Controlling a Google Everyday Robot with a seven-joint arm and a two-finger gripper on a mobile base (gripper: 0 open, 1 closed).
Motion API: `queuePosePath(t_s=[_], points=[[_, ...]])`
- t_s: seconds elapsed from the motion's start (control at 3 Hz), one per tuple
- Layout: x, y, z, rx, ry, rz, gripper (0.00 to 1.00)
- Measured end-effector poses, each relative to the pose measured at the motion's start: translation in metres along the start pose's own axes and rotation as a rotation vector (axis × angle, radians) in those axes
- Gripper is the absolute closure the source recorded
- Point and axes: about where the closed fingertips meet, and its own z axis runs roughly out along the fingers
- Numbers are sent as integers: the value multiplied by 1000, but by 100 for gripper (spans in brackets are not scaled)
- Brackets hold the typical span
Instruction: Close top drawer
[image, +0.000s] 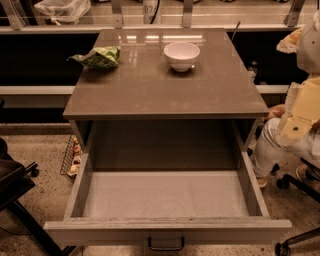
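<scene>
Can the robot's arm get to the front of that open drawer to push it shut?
Probably yes. The end effector is at the right edge, beside the cabinet, but a chair stands close to the right of the front of the top drawer. The bowl and green bag sit on top, out of the way.

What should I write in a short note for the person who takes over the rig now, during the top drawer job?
The tool is at the right edge of the view, beside the cabinet, away from the drawer and holding nothing.
The top drawer is pulled far out and looks empty. Its handle faces the camera at bottom centre.
Done: nothing yet.
Left: bring the tool to the front panel and push it in until it sits flush.
The white bowl and green bag on top are not in the way.
</scene>
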Motion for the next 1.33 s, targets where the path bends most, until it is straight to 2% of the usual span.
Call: queuePosePath(t_s=[0.67,1.0,1.33], points=[[4,2,-1,17,-20,17,0],[17,22,9,25,-77,29,0],[51,61,45,19,-175,86,0]])
